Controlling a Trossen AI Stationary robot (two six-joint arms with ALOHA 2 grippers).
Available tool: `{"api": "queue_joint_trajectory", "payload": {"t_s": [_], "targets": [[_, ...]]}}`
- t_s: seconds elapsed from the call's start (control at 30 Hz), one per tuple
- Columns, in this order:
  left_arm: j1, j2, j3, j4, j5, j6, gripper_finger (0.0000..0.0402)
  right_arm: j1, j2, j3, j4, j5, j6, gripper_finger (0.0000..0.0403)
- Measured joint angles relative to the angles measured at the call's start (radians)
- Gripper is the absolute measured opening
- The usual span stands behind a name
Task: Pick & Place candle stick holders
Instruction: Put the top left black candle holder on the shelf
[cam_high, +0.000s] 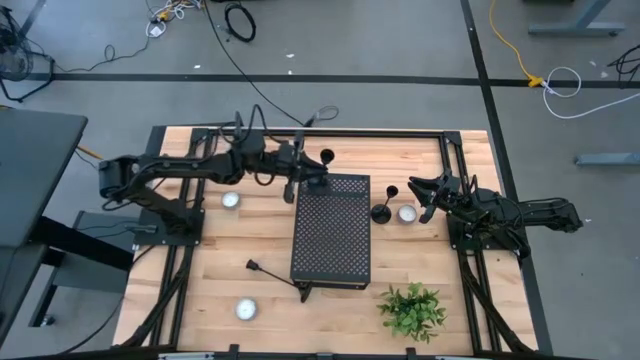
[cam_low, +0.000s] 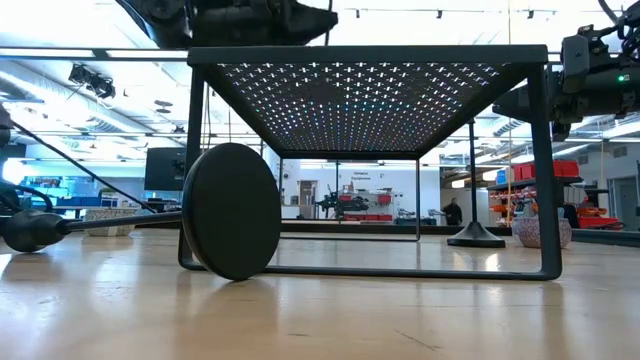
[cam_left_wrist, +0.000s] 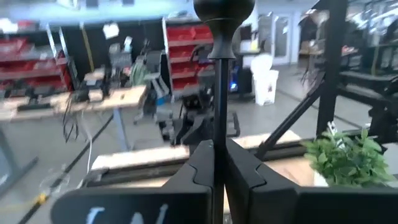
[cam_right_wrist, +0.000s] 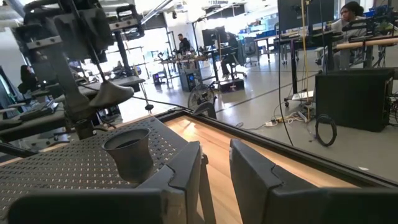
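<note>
My left gripper (cam_high: 308, 176) is over the far end of the black perforated box (cam_high: 332, 232), shut on a slim black candle stick holder (cam_left_wrist: 219, 87) with its cup (cam_left_wrist: 224, 11) up. A second holder (cam_high: 384, 210) stands on its round base right of the box; its cup (cam_right_wrist: 128, 149) is just beside my open right gripper (cam_high: 421, 198), which touches nothing. A third holder (cam_high: 278, 274) lies on the table at the box's near left corner, its round base (cam_low: 231, 210) on edge against the box's leg and its stem running to the cup (cam_low: 28, 230). My left gripper pinches the holder's thin stem (cam_left_wrist: 219, 134) between its two fingers, well below the cup. The fingers come about level from the table's left and lie across the stem. The holder stands about upright; its base (cam_right_wrist: 112, 93) is over the box top, touching or not I cannot tell.
White tealights (cam_high: 231, 200) (cam_high: 406, 213) lie left of the box, by the right gripper and near the front (cam_high: 246, 308). A small green plant (cam_high: 412, 310) stands front right. Black frame rails run along the table's far (cam_high: 380, 133) and side edges.
</note>
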Motion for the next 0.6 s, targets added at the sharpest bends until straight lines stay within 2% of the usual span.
{"api": "queue_joint_trajectory", "payload": {"t_s": [0.23, 0.43, 0.6], "targets": [[0.005, 0.088, 0.0, 0.154, 0.085, -0.007, 0.0013, 0.0, 0.0, 0.0, 0.0, 0.0, 0.0, 0.0086], [0.016, 0.125, 0.0, 0.22, 0.086, -0.018, 0.0013, 0.0, 0.0, 0.0, 0.0, 0.0, 0.0, 0.0086], [0.041, 0.129, 0.0, 0.173, 0.089, -0.026, 0.0013, 0.0, 0.0, 0.0, 0.0, 0.0, 0.0, 0.0086]]}}
